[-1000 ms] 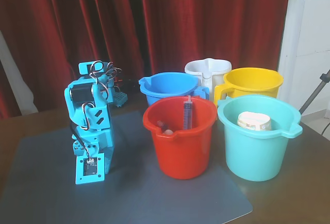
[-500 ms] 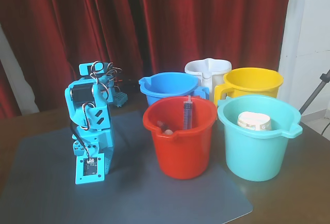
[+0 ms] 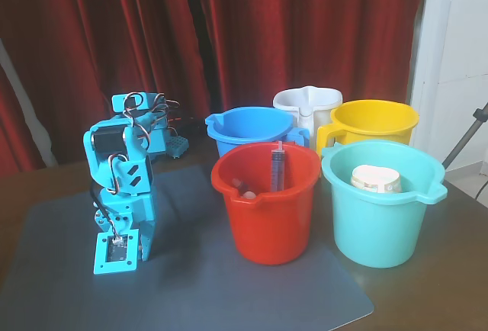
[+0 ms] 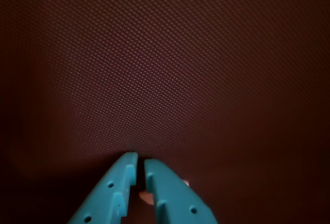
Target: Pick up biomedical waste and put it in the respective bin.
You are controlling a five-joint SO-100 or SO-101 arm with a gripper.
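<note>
In the wrist view my blue gripper (image 4: 139,157) points down at the dark textured mat (image 4: 170,64). Its two fingers stand almost together. A small pale bit, the biomedical waste (image 4: 146,198), shows in the narrow gap between them and peeks out past the right finger. In the fixed view the arm is folded low at the left of the grey mat (image 3: 229,293), the gripper (image 3: 146,253) close to the mat; the waste is hidden there. The red bucket (image 3: 267,216) stands to the arm's right with an upright syringe (image 3: 276,167) in it.
Right of the red bucket stands a teal bucket (image 3: 381,224) holding a white cup (image 3: 375,179). Behind them are a blue bucket (image 3: 250,129), a white one (image 3: 306,102) and a yellow one (image 3: 377,121). A red curtain hangs at the back.
The arm has shifted left and a little lower over the mat. The buckets and their contents have not moved.
</note>
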